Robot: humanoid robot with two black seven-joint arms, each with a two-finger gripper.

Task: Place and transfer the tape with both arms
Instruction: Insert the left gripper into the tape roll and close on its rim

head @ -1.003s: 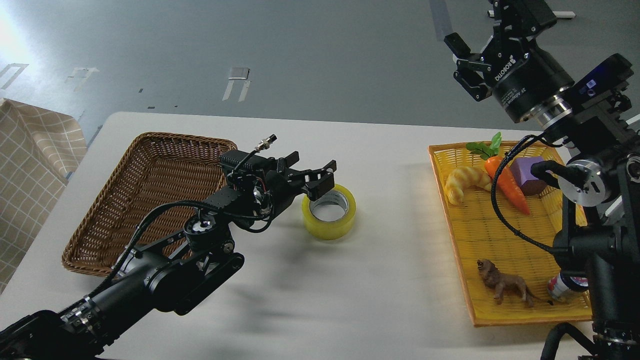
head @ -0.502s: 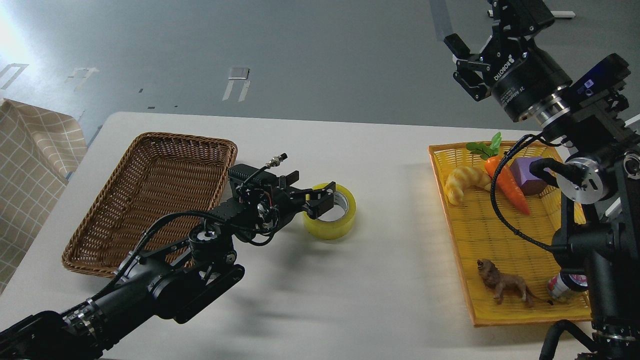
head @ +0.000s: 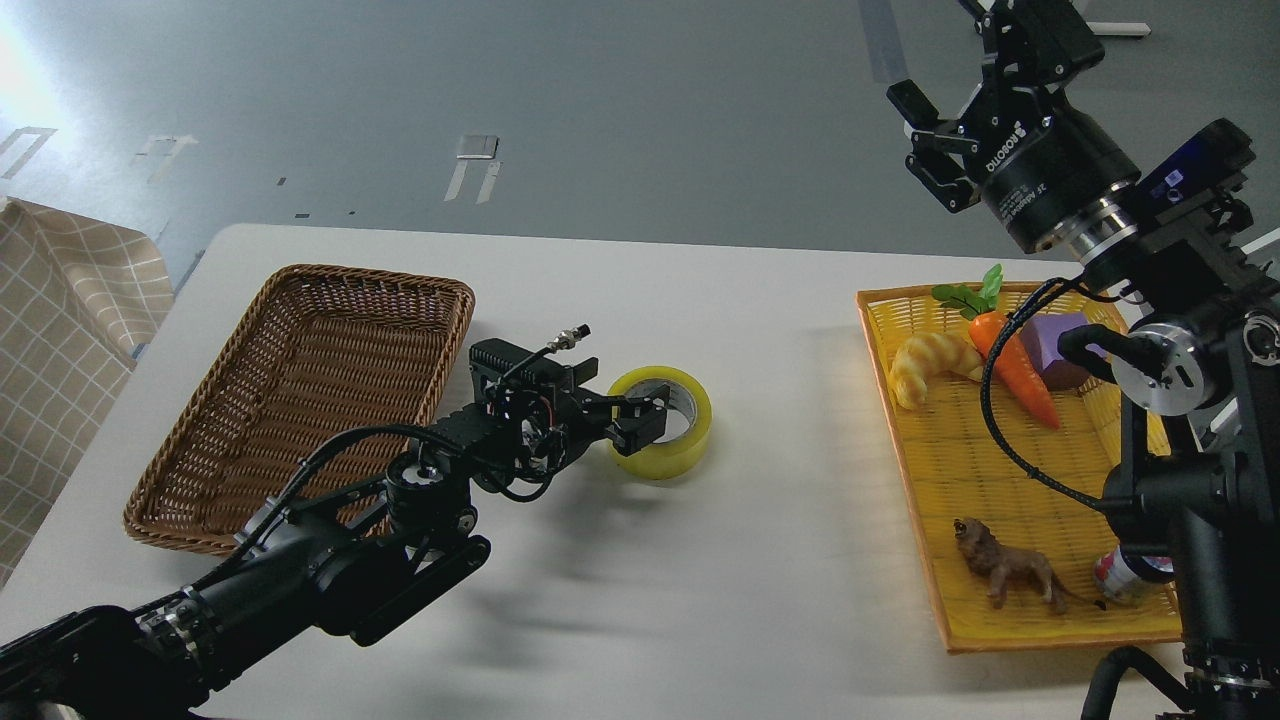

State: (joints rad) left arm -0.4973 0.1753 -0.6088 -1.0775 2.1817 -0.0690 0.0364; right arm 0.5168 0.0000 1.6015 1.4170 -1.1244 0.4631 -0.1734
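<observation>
The yellow tape roll (head: 684, 443) lies flat on the white table (head: 760, 560), just right of the brown basket. My left gripper (head: 620, 410) is low at the roll's left side with its jaws apart. One finger (head: 640, 424) reaches down into the roll's core, and the other stays outside the left wall. My right gripper (head: 916, 140) hangs high at the upper right, above the far end of the yellow tray, open and empty, far from the tape.
An empty brown wicker basket (head: 300, 390) stands at the left. A yellow tray (head: 960, 470) at the right holds a croissant (head: 935, 365), a carrot (head: 1012, 368), a purple block (head: 1055, 345), a toy lion (head: 1010, 575) and a can (head: 1125, 575). Checked cloth (head: 60, 330) lies at the far left.
My left gripper has come down from above the roll onto its left wall, one finger now inside the core. The right gripper has drifted slightly downward.
</observation>
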